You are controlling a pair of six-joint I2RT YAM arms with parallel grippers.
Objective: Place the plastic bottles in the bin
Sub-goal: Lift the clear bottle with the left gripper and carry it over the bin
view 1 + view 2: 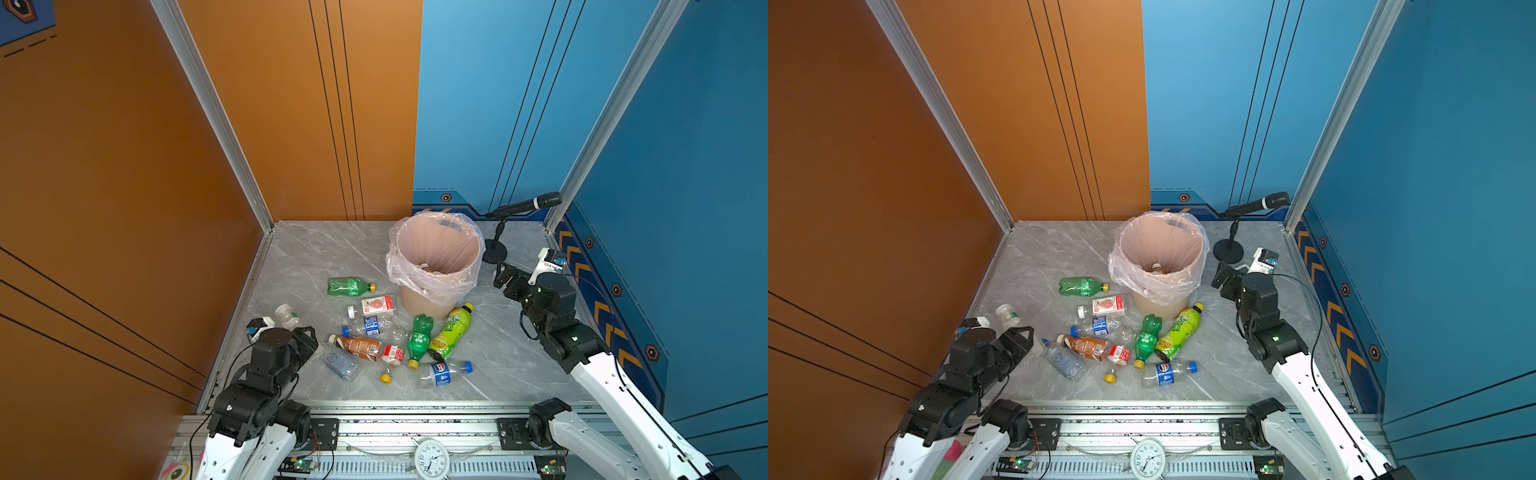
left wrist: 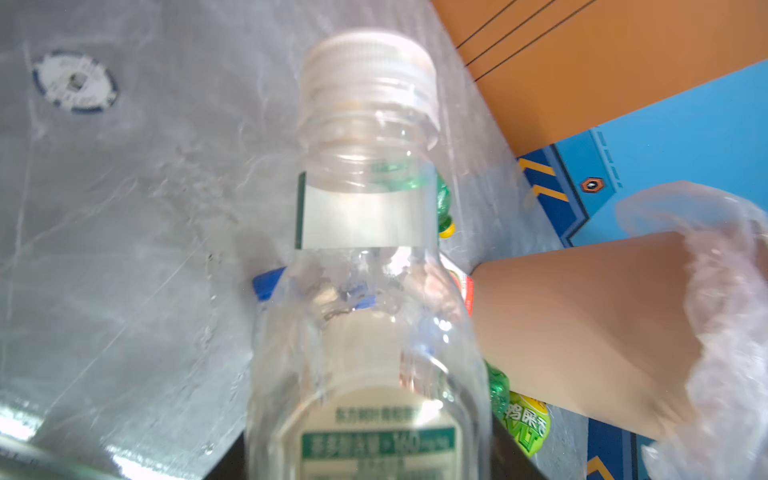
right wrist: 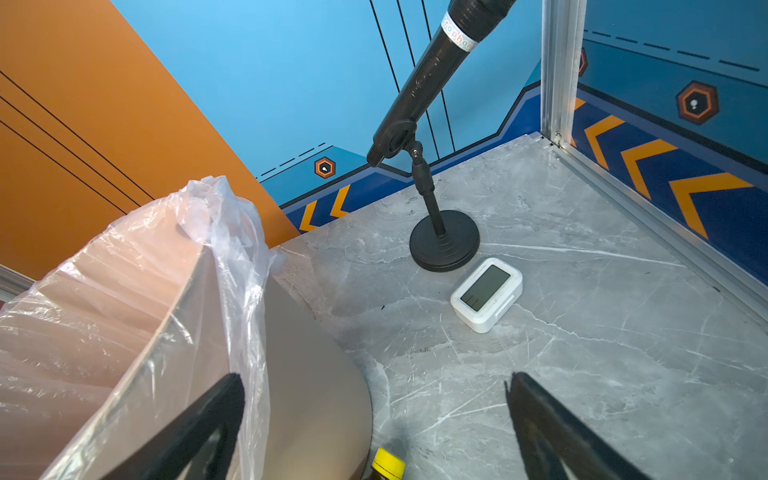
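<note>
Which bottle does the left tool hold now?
The clear white-capped bottle, with the green-and-white label: the left tool holds it apart from the other bottles lying by the bin.

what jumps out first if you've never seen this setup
The bag-lined beige bin stands toward the back of the grey marble table, with colourful plastic bottles strewn in front of it. At the near left, the left claw grips a clear white-capped bottle. An orange wall and a blue wall frame it all.

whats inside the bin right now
In both top views the bin holds at least one bottle, pale cap, brownish body. Its near wall hides the rest of the bottom.
</note>
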